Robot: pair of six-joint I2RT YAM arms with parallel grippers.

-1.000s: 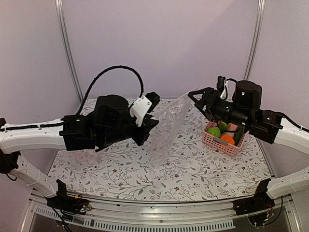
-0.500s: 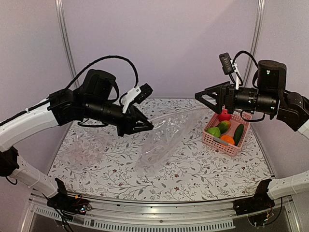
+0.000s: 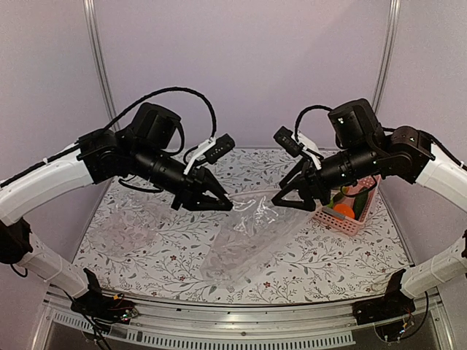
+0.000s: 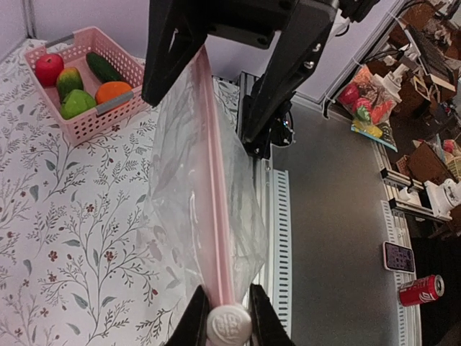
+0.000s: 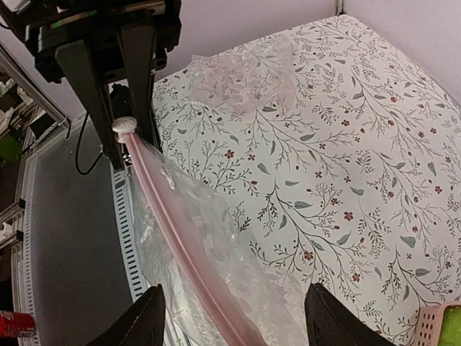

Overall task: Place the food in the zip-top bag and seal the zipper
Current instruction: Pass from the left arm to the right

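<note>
Two end effectors work the same edge of the zip-top bag (image 3: pixel 248 244). The left end effector (image 4: pixel 226 306) is clenched on one end of the zipper (image 4: pixel 214 180), which reads as a pink strip in both wrist views. It holds that edge raised above the table (image 3: pixel 314 270), so the strip runs straight while the rest of the bag hangs down and appears to trail onto the table at lower centre of the overhead view. The right end effector (image 5: pixel 238 310) is released. Its two fingers (image 5: pixel 148 321) stand wide apart on either side of the strip, with no contact visible. Judged from this placement, it is lined up to pinch the edge farther along so that the mouth can be parted for loading. Whether the zipper is pressed shut or parted cannot be told.

Count:
- one bag
- one zipper
- one pink basket (image 4: pixel 86 122)
- one separate sheet of hazy plastic film (image 3: pixel 124 226), at the left of the overhead view
- five food pieces

All five sit in the basket, at the upper left of the left wrist view: red apple (image 4: pixel 49 68), mango (image 4: pixel 70 79), green apple (image 4: pixel 75 106), orange (image 4: pixel 113 91) and cucumber (image 4: pixel 104 66). None is in the bag, so loading is not yet begun.
</note>
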